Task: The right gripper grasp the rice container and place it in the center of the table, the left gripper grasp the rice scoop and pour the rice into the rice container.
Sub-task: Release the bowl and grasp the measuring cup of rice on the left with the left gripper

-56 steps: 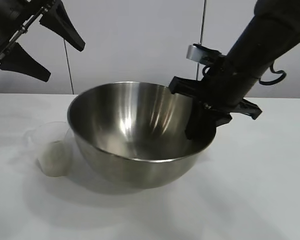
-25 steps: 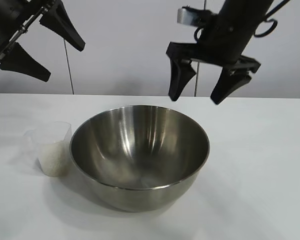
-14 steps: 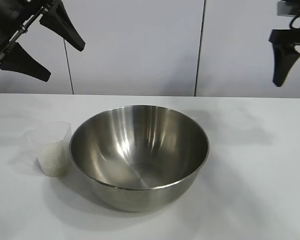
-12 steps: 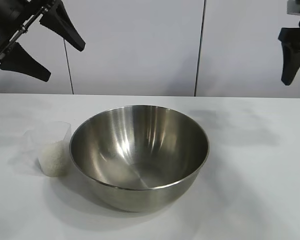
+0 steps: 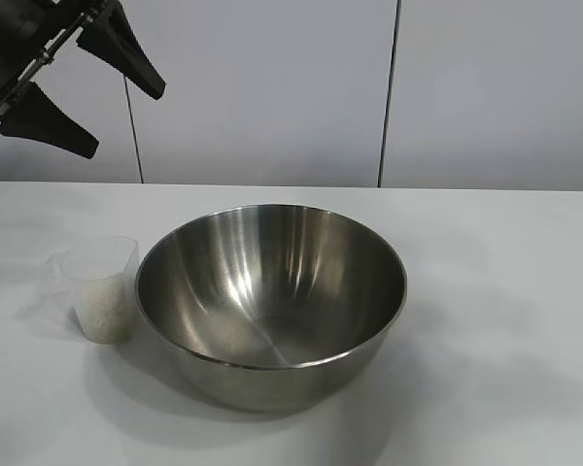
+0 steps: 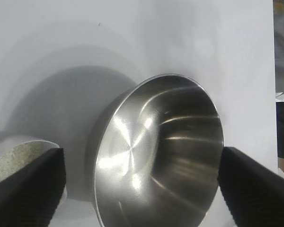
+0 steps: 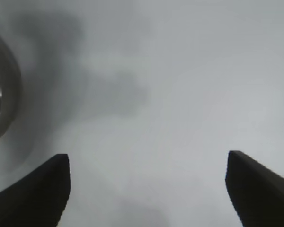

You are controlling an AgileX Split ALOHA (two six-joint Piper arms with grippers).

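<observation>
Rice container (image 5: 270,301) sitting mid-table (image 5: 505,320), rice scoop (image 5: 102,288) just off its left wall. Left gripper (image 5: 73,87) hovering above, fingers spread, empty. Right gripper (image 7: 146,189) spread over bare table. Risk: finger nudging bowl, tipping scoop, spilling rice (image 5: 105,306).

Three cameras covered one white tabletop (image 5: 505,320) from the front and from both wrists.

The exterior camera sat low and close, facing the grey wall panels (image 5: 262,87) across the large shiny steel bowl (image 5: 272,301). The left wrist camera looked steeply down between its black wedge-shaped fingers (image 6: 26,187), sharing that bowl (image 6: 158,156) and the small clear plastic cup of white grains (image 6: 14,156). The right wrist camera caught only the bowl's edge (image 7: 2,94).
</observation>
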